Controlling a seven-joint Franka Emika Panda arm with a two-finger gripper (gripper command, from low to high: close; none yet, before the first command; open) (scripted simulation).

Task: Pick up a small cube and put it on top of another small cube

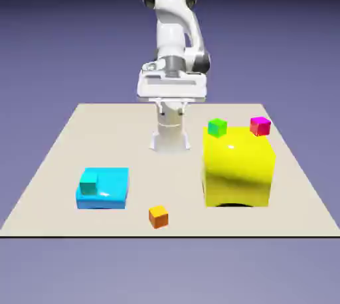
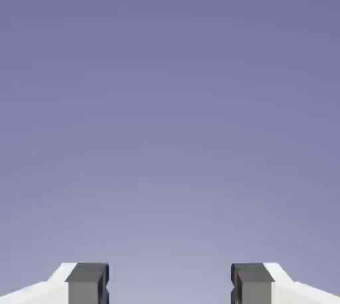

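Exterior view shows the white arm folded up at the far edge of the tabletop (image 1: 53,163), its gripper (image 1: 171,102) raised well above the surface and away from every block. On the near part of the tabletop, close to the front edge and roughly in the middle, sits the tiny orange cube (image 1: 158,216), alone and touching nothing else. The tiny bright green cube (image 1: 217,127) rests on top of the big yellow block (image 1: 238,170), at its far corner toward the exterior view's left. A magenta cube (image 1: 259,126) sits on the same block's far corner toward the exterior view's right, apart from the green one. Toward the exterior view's left lies a low cyan block (image 1: 106,190) with a small teal cube (image 1: 88,182) on its upper surface near its left side. The orange cube lies between the cyan and yellow blocks but nearer the front edge than either.

Hand view shows only the plain blue-violet backdrop above the two grey fingertips (image 2: 87,283), which stand wide apart with nothing between them: the gripper is released and holds nothing.
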